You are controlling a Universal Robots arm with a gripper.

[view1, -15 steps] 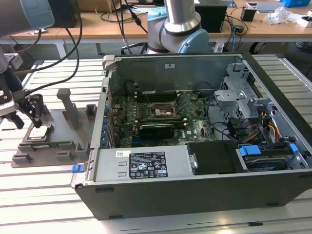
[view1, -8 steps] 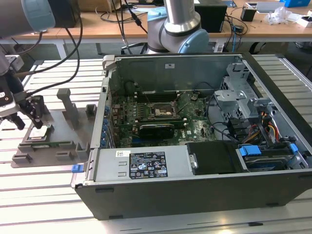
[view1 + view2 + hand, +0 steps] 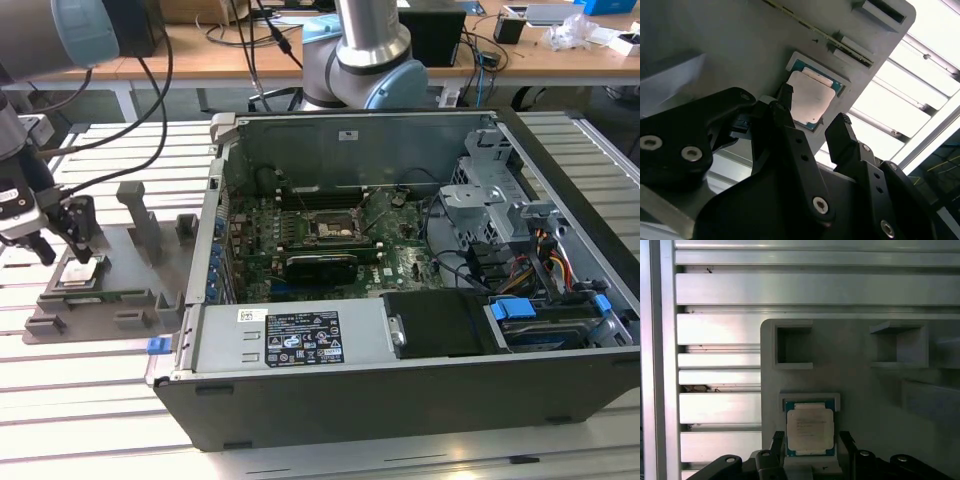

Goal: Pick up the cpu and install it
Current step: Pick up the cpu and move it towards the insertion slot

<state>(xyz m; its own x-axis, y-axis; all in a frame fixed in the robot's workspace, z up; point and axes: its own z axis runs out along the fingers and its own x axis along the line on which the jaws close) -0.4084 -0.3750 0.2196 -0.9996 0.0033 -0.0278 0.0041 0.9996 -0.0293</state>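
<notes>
Robot arm's gripper [image 3: 62,255] hangs released over the cpu [image 3: 80,273], its two black fingers [image 3: 778,440] spread to either side of the chip in both wrist views. The cpu [image 3: 810,428] lies flat, silvery top up, in its square recess in the grey tray [image 3: 130,290] on the slatted metal counter [image 3: 100,400]. At the exterior view's right, beside the tray, stands an opened computer case [image 3: 400,400], its motherboard socket [image 3: 333,225] uncovered.
</notes>
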